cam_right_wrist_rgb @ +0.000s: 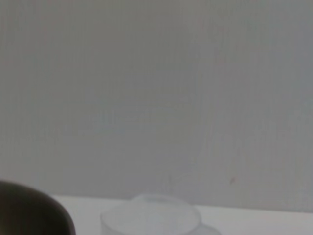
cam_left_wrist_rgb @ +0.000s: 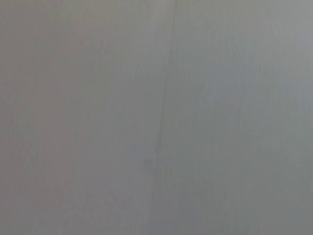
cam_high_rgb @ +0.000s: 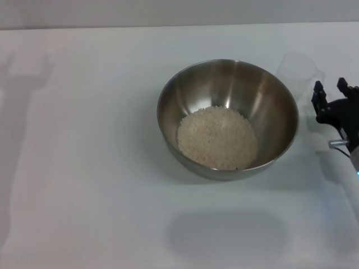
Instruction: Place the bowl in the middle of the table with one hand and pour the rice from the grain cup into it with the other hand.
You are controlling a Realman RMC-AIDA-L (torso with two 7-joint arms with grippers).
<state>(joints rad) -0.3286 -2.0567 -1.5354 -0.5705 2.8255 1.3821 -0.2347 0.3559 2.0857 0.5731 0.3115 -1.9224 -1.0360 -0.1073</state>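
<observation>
Head view first: the bowl [cam_high_rgb: 227, 119] sits upright near the middle of the white desk [cam_high_rgb: 84, 168], and the rice [cam_high_rgb: 217, 137] lies in a pale heap across its bottom, leaning a little toward the near wall. Over at the right edge of the picture is the right end effector [cam_high_rgb: 331, 89], black, two fingers pointing away from the robot with a clear gap between them, nothing held in that gap. The grain cup [cam_high_rgb: 299, 70] stands upright on the desk just beyond and to the inner side of that end effector, between it and the far right rim of the bowl, close to the bowl but whether it touches is hard to say. The cup looks free of the fingers. The bowl is to the left of the right end effector, near but apart. The left end effector is out of sight here.

Left wrist view: only a plain grey surface with a faint thin line down it; no end effector, no task things.

Right wrist view: the cup's round open top shows [cam_right_wrist_rgb: 151, 218] low in the frame, straight ahead of the right end effector, with a dark curved piece of the bowl's rim [cam_right_wrist_rgb: 34, 210] beside it. A pale wall [cam_right_wrist_rgb: 156, 98] fills everything behind. The arm's own fingers do not show.
</observation>
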